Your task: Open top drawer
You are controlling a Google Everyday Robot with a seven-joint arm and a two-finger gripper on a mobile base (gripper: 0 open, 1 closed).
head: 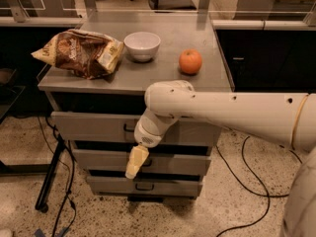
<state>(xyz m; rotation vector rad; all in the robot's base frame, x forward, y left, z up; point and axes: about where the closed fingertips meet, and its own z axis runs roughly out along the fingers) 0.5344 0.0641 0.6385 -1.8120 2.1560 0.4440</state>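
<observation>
Camera view: gripper (137, 163) hangs below grey top drawer (89, 127).

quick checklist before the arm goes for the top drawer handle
1. Top drawer waiting to be pulled: ok, looks shut.
2. Handle in clear sight: not ok, the wrist partly covers it.
3. Gripper level with the handle: not ok, it hangs lower, in front of the middle drawer.
4. Orange and bowl back from the front edge: ok.
5. Chip bag steady: cannot tell, it lies near the front-left corner.
</observation>
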